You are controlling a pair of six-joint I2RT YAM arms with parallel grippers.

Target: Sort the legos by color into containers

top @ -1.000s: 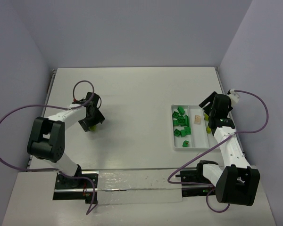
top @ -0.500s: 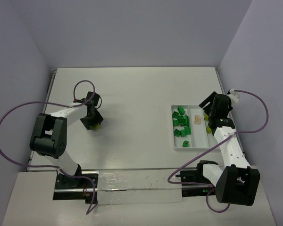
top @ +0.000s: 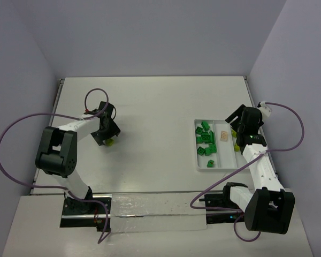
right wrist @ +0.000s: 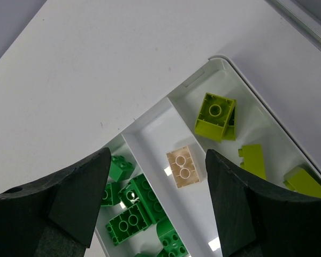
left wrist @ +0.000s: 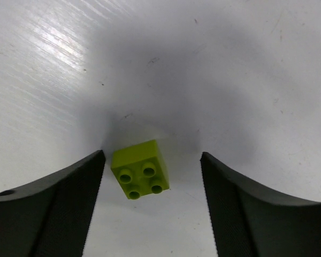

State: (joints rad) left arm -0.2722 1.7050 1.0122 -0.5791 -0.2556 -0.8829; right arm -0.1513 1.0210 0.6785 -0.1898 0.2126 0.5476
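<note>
White table (top: 160, 107): right claw (right wrist: 157, 160) spread, left claw (left wrist: 152, 156) spread astride a yellow-green lego (left wrist: 140, 168).

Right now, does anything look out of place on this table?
Yes: one yellow-green lego lies alone on the table, between the left gripper's open jaws, far from the white tray holding the other legos.
</note>
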